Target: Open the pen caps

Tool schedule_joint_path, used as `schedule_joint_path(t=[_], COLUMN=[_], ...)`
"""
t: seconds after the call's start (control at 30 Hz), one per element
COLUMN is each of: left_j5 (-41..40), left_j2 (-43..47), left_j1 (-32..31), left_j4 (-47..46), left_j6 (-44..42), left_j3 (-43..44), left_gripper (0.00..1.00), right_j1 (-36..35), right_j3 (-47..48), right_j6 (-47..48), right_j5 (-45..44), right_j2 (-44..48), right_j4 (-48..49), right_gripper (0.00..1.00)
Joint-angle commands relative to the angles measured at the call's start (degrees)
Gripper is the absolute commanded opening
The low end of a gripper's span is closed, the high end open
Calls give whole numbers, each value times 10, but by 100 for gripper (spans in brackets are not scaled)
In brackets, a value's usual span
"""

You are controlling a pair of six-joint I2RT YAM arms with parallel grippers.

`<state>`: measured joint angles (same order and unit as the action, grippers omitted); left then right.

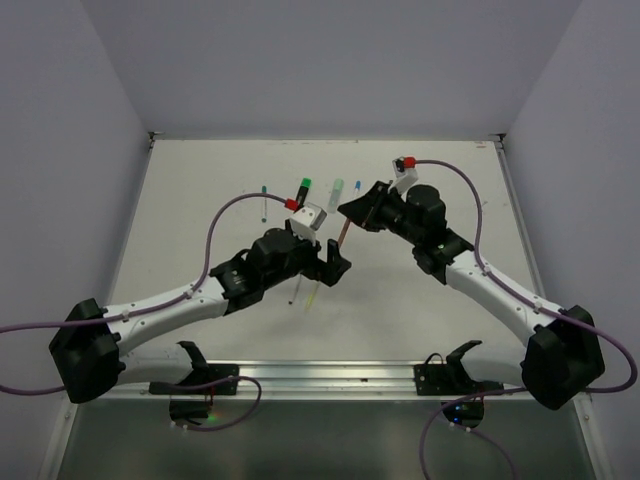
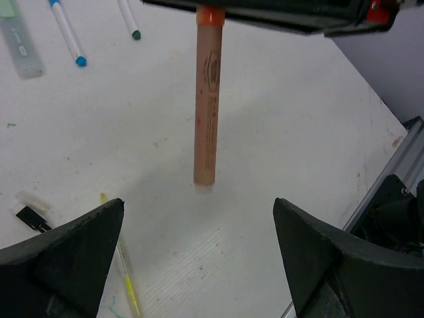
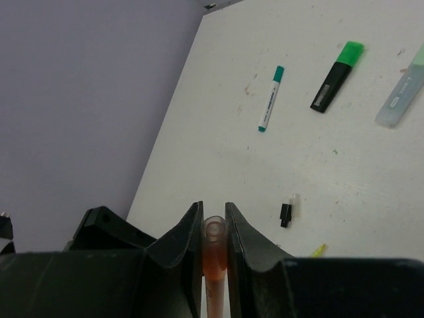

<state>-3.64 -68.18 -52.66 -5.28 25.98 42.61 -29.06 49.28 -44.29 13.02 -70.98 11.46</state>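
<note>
Alu rail [image 1: 330, 372] runs along near edge of white worktop [image 1: 200, 200], scuffed w/ ink specks; pale lilac walls [image 1: 330, 60] on 3 sides. L gripper [image 2: 199, 212] released, jaws wide, not touching pinkish pen [image 2: 205, 99] clenched by R gripper [image 3: 213, 215]. Green pen cap [image 3: 351, 52] & teal pen cap [image 3: 279, 73] on their pens twd far edge; black pen cap [image 3: 285, 213] loose mid-worktop.

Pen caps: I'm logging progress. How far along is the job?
Not done yet: one black cap lies loose by the yellow pen. In hand: right gripper grips the orange pen, left gripper open. Left: highlighter, mint marker, blue pen, teal pen look capped.
</note>
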Motion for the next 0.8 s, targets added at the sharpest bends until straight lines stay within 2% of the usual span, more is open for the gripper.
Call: schedule_joint_path(t=[0.0,0.23,0.6,0.7,0.73,0.77], left_j5=[13,1,32,34,33,34], left_j2=[-23,-56,-90,-90,-89,-89], left_j1=[11,31,32,31,31,31], left_j4=[-40,-60,-79,-85,-87,-89], left_j6=[-19,-1,14,15,16,16], left_j3=[45,53,65,65,65,65], left_gripper=[96,89,68,52,40,33], right_j1=[-24,-42,-56,-59,-60,-60], right_j3=[-16,-36,-36,-35,-35,-35], right_j6=[-1,-8,-12,-12,-13,-12], right_j5=[9,0,-2,-3,-4,-4], right_j2=[12,11,8,2,1,-1], right_j4=[20,35,41,44,45,46], right_gripper=[0,0,0,0,0,0])
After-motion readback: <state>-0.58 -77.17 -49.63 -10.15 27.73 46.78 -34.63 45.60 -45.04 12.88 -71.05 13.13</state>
